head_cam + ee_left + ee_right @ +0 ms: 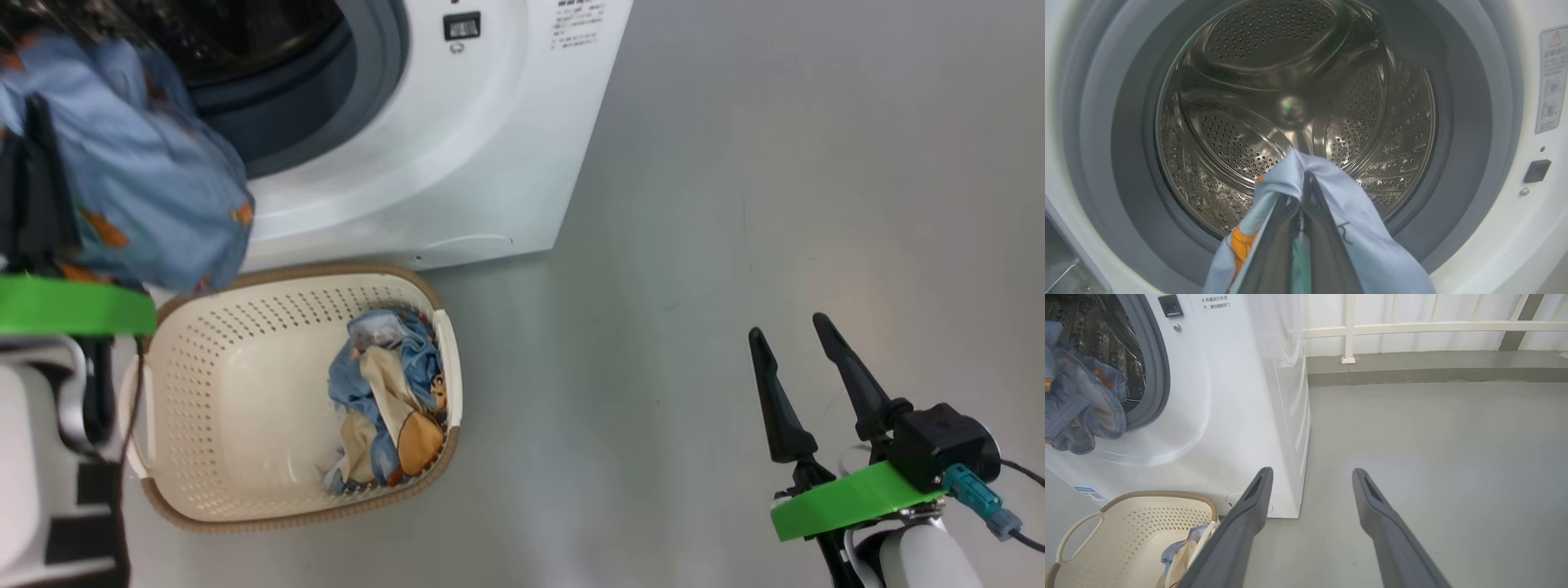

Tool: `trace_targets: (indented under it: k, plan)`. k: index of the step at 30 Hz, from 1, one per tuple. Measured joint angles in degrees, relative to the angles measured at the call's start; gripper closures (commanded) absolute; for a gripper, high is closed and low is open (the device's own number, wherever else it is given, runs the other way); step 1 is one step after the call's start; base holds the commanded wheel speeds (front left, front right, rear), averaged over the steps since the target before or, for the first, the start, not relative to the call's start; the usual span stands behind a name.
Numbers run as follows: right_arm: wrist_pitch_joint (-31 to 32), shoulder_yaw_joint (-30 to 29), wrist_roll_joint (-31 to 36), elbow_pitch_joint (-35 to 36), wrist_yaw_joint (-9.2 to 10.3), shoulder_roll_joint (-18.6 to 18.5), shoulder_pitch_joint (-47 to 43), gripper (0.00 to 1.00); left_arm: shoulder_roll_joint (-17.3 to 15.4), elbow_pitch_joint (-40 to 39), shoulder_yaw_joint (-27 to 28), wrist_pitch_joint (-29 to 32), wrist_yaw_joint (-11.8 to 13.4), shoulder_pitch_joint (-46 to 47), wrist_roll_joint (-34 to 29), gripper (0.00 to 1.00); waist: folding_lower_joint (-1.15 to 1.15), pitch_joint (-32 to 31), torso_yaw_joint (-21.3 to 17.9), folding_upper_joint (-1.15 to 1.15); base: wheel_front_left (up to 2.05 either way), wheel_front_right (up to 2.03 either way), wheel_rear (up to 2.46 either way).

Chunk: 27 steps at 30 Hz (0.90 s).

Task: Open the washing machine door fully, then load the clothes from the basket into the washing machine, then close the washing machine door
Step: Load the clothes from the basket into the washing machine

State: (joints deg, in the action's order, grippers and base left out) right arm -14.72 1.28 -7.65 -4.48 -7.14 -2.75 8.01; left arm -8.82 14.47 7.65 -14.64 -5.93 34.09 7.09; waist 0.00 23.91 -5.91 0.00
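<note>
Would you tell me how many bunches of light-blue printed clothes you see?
2: one bunch in the left claw at the white washing machine's opening, another in the cream perforated basket, perhaps hiding more.

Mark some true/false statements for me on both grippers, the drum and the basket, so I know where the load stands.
1. The left gripper is shut on a light-blue garment, in front of the machine's opening. True.
2. The drum holds laundry. False: the drum looks empty in the left wrist view.
3. The basket has nothing in it. False: clothes lie bunched at one end of the basket.
4. The right gripper is open and holds nothing. True.
5. The basket stands on the floor just in front of the washing machine. True.
</note>
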Motion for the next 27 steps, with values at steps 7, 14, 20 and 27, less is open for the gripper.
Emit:
trace_targets:
  k: [7, 14, 20, 27]
  plan:
    - [0.0, 0.5, -0.2, 0.2, 0.00, 0.0, 0.9, 0.00, -1.7, 3.1, 0.1, 0.0, -0.5, 6.7, -0.3, 1.00, 0.00, 2.6, -0.5, 0.00, 0.00, 0.00, 0.00]
    - [0.0, 1.5, -2.1, 0.3, 0.00, 0.0, 2.8, 0.00, -3.1, 6.6, 0.0, 0.0, -0.9, 13.6, -0.3, 1.00, 0.00, 6.1, -1.1, 0.00, 0.00, 0.00, 0.00]
    - [0.0, 2.2, -2.7, 0.3, 0.00, 0.0, 3.8, 0.00, -3.8, 10.9, -2.2, -0.1, -1.0, 18.5, -0.3, 1.00, 0.00, 9.3, -1.7, 0.00, 0.00, 0.00, 0.00]
    - [0.0, 3.7, -3.6, 0.2, 0.00, 0.0, 5.2, 0.00, -3.8, 16.0, -4.8, -0.1, -1.2, 25.2, -0.3, 1.00, 0.00, 12.3, -2.4, 0.00, 0.00, 0.00, 0.00]
